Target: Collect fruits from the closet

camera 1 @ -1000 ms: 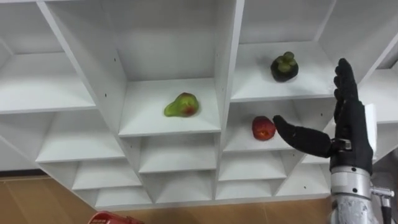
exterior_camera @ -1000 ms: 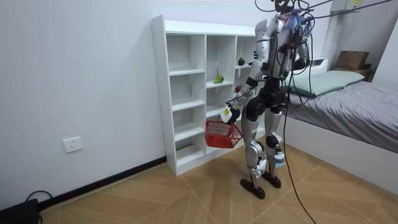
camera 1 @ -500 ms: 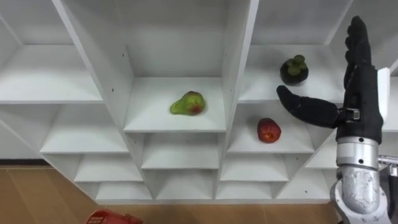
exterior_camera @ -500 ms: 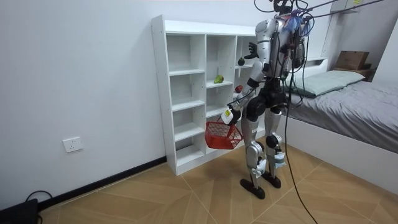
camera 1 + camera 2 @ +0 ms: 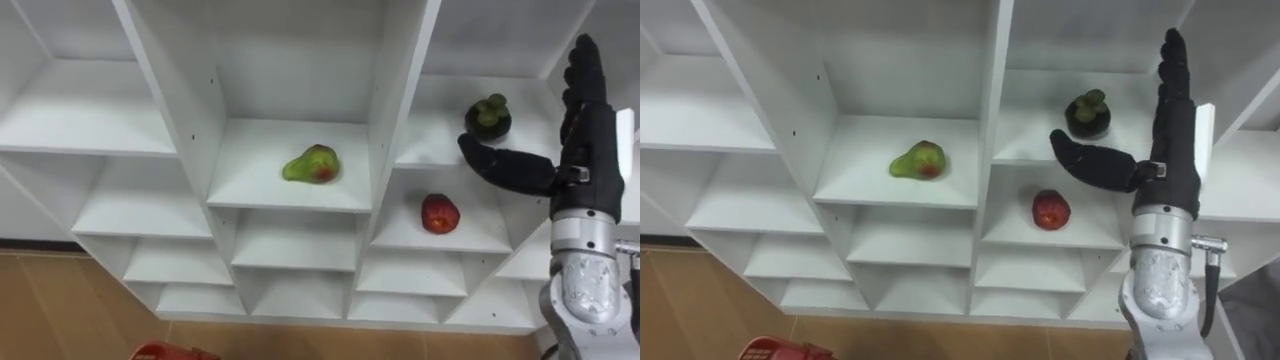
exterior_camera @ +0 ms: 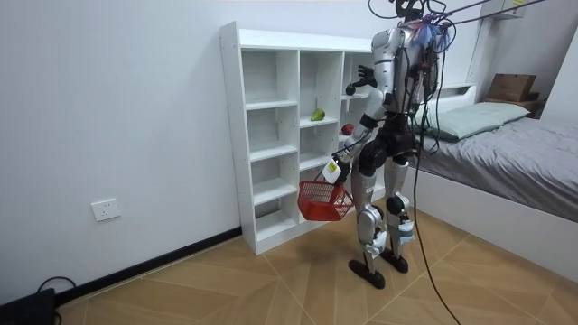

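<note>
**A:** Stock on the shelves [image 5: 404, 100]?

**B:** Three pieces.
- Dark round fruit [image 5: 488, 117]: right column, upper compartment.
- Red apple [image 5: 440, 213]: the compartment directly below it.
- Green pear with a red blush [image 5: 311, 165]: middle column, lying on its side.

**A:** Hands?

**B:** The right hand [image 5: 582, 160] is raised in front of the right column, fingers straight up and thumb spread wide towards the dark fruit. It holds nothing. In the room view the left hand [image 6: 335, 169] hangs low, closed round the handle of the red basket [image 6: 323, 200].

**A:** Handling notes?

**B:** All three are probably light.
- Dark fruit: likely a hard, smooth rind and apt to roll. Take it round the widest part, below the leafy cap.
- Apple: firm and glossy, so likely slippery. Close the thumb against the fingers across its middle.
- Pear: probably the softest and easily bruised. Hold the broad end, not the neck.
</note>
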You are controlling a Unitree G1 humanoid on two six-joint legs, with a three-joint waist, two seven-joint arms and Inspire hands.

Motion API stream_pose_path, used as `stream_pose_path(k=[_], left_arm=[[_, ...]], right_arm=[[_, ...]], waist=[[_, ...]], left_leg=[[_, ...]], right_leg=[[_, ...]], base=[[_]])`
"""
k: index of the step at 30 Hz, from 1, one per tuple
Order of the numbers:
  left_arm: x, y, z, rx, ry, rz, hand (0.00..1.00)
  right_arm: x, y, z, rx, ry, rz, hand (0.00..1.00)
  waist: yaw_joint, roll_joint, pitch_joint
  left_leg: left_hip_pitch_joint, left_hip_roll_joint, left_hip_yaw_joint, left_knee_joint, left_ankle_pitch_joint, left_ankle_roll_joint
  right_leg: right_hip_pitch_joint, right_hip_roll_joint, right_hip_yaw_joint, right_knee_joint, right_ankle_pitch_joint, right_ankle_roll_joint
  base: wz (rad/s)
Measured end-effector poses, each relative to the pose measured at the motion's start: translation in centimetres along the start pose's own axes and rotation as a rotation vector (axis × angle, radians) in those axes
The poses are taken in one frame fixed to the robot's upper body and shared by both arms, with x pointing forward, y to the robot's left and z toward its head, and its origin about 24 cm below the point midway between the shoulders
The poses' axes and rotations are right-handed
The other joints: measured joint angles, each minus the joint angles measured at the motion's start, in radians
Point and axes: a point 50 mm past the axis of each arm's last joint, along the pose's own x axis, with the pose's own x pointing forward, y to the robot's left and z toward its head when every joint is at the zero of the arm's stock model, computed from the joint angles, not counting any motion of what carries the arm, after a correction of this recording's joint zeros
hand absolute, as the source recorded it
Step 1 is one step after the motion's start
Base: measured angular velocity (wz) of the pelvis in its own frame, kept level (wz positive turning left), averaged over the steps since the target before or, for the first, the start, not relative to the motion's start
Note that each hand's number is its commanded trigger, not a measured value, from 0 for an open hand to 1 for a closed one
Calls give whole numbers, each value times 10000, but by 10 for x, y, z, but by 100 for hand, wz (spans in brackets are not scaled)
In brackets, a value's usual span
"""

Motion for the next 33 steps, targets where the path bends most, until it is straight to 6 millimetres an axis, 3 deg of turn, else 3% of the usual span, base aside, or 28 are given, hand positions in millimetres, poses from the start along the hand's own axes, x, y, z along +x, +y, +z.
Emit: stream_pose_path(k=[6, 18, 25, 33], left_arm=[[0, 1, 3, 30, -107, 15, 100], [0, 0, -2, 436, 310, -131, 100], [0, 1, -2, 424, 329, -178, 100], [-1, 2, 0, 539, 331, -253, 100]], right_arm=[[10, 0, -8, -119, 354, -143, 0], [21, -3, -18, -223, 880, -237, 0], [23, -3, -18, -196, 945, -250, 0], [38, 1, -12, -428, 940, 388, 0]], waist=[[-3, -79, 18], [11, 46, -3], [64, 57, -15], [54, 48, 5]], left_leg=[[75, -1, 16, -4, -1, 1], [-17, -3, -71, 6, -1, 1], [-11, -11, -98, 12, 2, 1], [19, -23, -159, 33, 7, 1]], right_leg=[[71, -10, -15, 6, 13, 2], [18, -19, -107, 15, 20, -6], [27, -66, -131, 5, 20, -6], [87, -69, -166, 10, 20, -6]], base=[[0], [1], [0], [0]])
